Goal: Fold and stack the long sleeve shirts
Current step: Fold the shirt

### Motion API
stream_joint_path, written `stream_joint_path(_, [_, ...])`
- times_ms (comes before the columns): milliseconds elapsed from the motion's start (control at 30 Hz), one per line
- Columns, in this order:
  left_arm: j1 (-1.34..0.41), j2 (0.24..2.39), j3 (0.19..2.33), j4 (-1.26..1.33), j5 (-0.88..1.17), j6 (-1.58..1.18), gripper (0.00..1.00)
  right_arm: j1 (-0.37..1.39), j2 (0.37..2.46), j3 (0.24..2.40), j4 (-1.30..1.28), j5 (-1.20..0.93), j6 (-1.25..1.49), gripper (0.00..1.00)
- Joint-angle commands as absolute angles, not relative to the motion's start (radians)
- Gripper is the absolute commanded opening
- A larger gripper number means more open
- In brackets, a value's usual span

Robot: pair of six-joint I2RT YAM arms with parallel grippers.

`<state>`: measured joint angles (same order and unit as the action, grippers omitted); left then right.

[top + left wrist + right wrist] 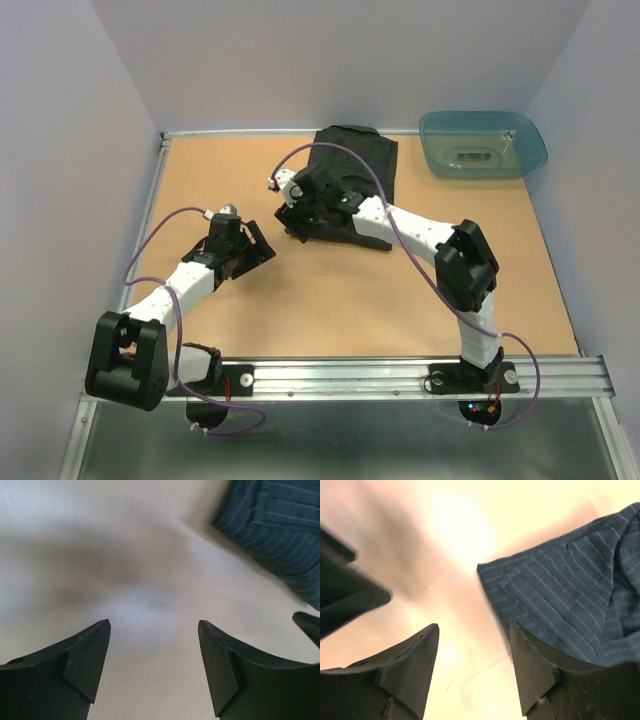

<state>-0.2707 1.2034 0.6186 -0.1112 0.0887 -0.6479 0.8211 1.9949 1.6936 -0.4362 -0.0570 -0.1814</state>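
The long sleeve shirt (358,165) is a black pinstriped bundle, folded, lying at the back middle of the table. My right gripper (294,222) hovers at its near left corner. In the right wrist view the right gripper (475,625) is open over bare table, with the shirt's edge (570,600) just beside the right finger. My left gripper (260,246) sits a little left of it, apart from the cloth. In the left wrist view the left gripper (154,623) is open and empty, with a shirt corner (280,525) showing at the upper right.
A teal plastic tub (483,143) stands at the back right corner. The two grippers are close together: the left one (345,595) shows at the left of the right wrist view. The brown table (330,300) has a metal rail along its near edge.
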Motion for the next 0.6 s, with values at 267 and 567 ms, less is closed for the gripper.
stream_joint_path(267, [-0.252, 1.151, 0.54, -0.064, 0.104, -0.684, 0.82, 0.839, 2.227, 1.939, -0.37, 0.156, -0.232, 0.58])
stream_joint_path(567, [-0.247, 1.14, 0.529, -0.066, 0.115, -0.675, 0.82, 0.847, 2.279, 1.944, -0.357, 0.225, -0.264, 0.54])
